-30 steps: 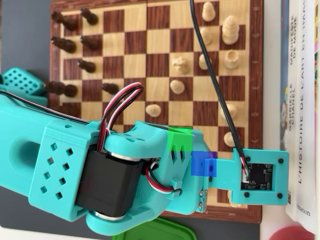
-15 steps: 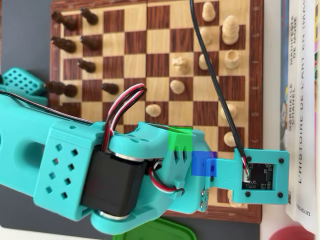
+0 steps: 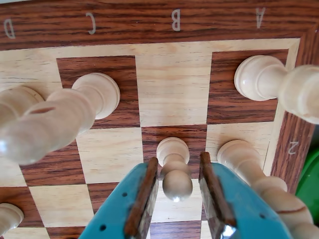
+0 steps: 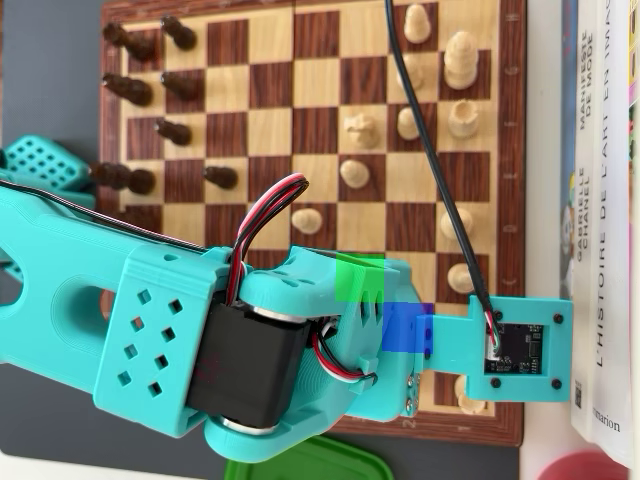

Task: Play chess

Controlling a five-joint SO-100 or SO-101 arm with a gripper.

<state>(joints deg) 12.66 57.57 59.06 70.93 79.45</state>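
In the wrist view a white pawn (image 3: 175, 174) stands upright on a dark square of the wooden chessboard (image 3: 169, 89), in the row marked 2 under column B. My gripper (image 3: 178, 164) is open, with one teal jaw on each side of the pawn's round head. A small gap shows on both sides, so the brown pads (image 3: 144, 194) do not touch it. In the overhead view my teal arm (image 4: 200, 320) covers the near right part of the board (image 4: 310, 130). This pawn is hidden under it.
White pieces stand close by: a bishop (image 3: 239, 159) just right, a piece at C1 (image 3: 97, 94), one at A1 (image 3: 259, 77), a tall one at left (image 3: 45, 124). Overhead shows dark pieces (image 4: 140, 90), white pieces (image 4: 460, 60), books (image 4: 600, 200), a green lid (image 4: 310, 462).
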